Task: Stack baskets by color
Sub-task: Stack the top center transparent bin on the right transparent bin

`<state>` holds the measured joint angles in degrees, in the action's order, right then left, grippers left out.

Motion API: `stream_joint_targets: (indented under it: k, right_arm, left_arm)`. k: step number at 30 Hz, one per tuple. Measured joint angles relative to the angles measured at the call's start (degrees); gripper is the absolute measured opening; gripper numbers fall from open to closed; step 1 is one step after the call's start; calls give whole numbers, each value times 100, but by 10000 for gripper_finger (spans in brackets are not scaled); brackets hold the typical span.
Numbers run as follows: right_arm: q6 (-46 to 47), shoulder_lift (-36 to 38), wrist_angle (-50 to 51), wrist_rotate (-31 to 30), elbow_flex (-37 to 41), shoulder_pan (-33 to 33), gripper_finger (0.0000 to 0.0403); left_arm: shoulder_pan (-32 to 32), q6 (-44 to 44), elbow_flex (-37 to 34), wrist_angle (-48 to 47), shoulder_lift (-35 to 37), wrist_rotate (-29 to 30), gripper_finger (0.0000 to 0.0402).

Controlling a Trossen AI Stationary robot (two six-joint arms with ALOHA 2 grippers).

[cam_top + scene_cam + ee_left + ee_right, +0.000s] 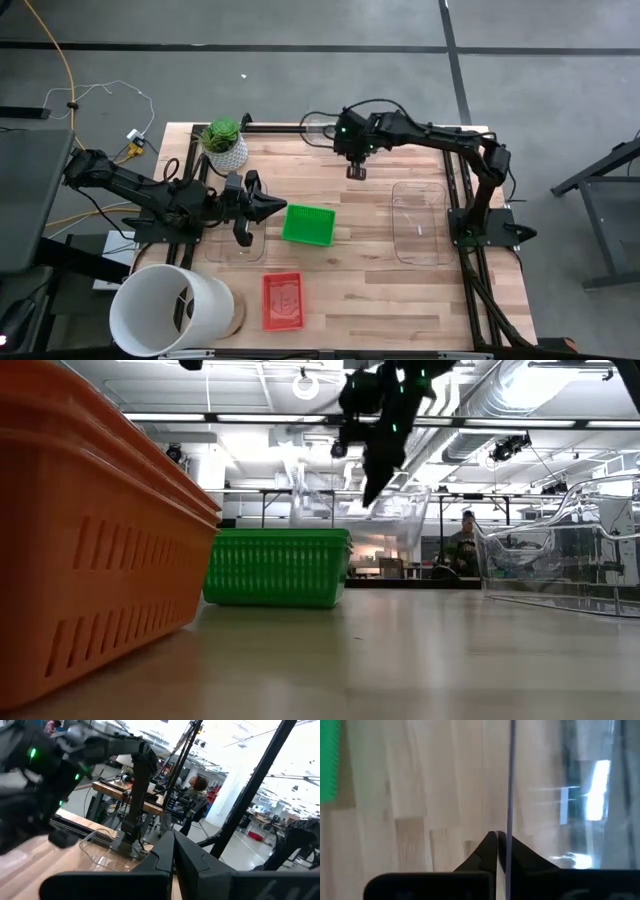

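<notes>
**Tool and held thing.** The right gripper is clenched on the thin wall of a clear basket, which hangs lifted off the table behind the green basket. In the right wrist view that wall's edge runs straight up from between the closed fingers. The left gripper is closed on nothing. It is just beside the green basket, on the side toward the potted plant, and above a second clear basket.

**Other baskets.** A third clear basket sits on the table, well apart from the green basket on its far side from the left gripper. The red basket lies near the green basket, toward the front edge, beside a white bucket standing upright.

**Surface and room.** The table is pale wood planks on a dark frame. Beyond the green basket the low view shows a hall with ceiling lights, work tables and a seated person.

**Count.** Clear baskets: three. Green: one. Red: one visible from above; whether another nests in it cannot be told.
</notes>
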<state>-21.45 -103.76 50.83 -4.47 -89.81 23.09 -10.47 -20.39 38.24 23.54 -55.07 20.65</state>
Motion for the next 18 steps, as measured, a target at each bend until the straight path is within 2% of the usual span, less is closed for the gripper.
stream_joint_targets:
  k: [12,18]
  right_arm:
    - [862,17,1538,-163,-2392,-401,0]
    - [1516,28,2598,-631,-3235,-840,0]
  left_arm:
    - [-1,5,-1,-29,0,-94,0]
    - [-1,5,-2,-35,0,-94,0]
